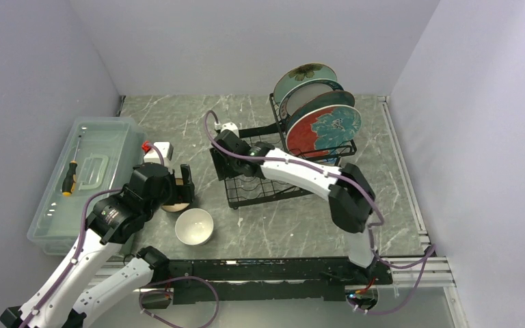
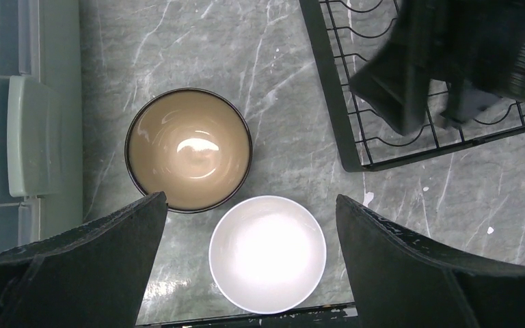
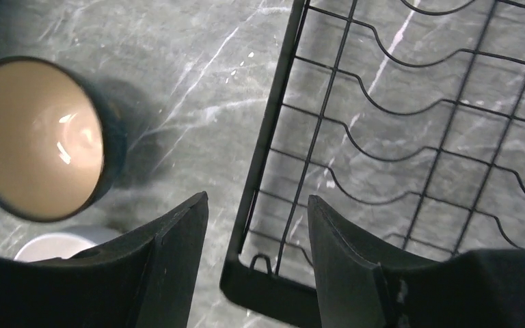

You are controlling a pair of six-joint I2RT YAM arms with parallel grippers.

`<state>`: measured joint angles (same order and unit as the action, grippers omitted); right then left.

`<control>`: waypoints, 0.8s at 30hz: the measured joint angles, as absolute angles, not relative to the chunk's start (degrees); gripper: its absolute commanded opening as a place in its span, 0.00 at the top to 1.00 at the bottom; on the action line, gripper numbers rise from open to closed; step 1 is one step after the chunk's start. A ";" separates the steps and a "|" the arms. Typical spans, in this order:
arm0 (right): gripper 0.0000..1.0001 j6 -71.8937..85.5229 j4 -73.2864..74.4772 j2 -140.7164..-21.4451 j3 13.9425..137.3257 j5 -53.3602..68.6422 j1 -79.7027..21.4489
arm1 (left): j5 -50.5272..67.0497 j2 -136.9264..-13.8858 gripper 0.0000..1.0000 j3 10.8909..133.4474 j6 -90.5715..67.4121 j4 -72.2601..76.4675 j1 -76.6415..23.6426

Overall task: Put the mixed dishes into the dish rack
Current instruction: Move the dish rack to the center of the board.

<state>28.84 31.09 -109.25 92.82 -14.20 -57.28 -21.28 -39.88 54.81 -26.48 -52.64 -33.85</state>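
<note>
Plates upright in dish rack dividers; brown bowl and white bowl just beside each other on table, beneath wide-spread, empty left tool; right tool half-spread, empty, over rack's left edge.

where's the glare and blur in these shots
Left wrist: the white bowl is blown out to flat white, the brown bowl has a bright glare spot, the right arm over the dish rack is smeared. Right wrist: brown bowl soft, rack wires blurred toward the right and bottom. Top external: evenly lit, sharp.
</note>
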 measured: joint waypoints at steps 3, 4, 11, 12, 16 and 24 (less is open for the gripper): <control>0.43 28.69 30.85 -114.91 96.71 -12.58 -55.86 | -21.30 -39.88 0.01 54.81 -26.48 -52.90 -33.82; 0.44 28.71 30.94 -116.57 97.86 -12.12 -55.64 | -21.30 -39.88 0.01 54.81 -26.48 -52.95 -33.82; 0.55 28.69 31.29 -122.80 101.25 -11.16 -55.66 | -21.28 -39.86 0.01 54.81 -26.46 -53.04 -33.82; 0.60 28.69 31.42 -123.09 101.25 -11.16 -55.70 | -21.28 -39.83 0.01 54.81 -26.46 -53.04 -33.82; 0.76 28.51 31.62 -123.52 101.25 -11.20 -55.68 | -21.28 -39.83 0.01 54.81 -26.46 -53.04 -33.82; 1.00 29.06 30.94 -123.39 100.53 -11.46 -55.75 | -21.26 -39.83 0.01 54.81 -26.46 -53.04 -33.82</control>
<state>29.06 30.94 -123.39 100.53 -11.46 -55.75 -21.26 -39.83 54.81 -26.46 -53.04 -33.82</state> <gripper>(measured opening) 0.088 0.992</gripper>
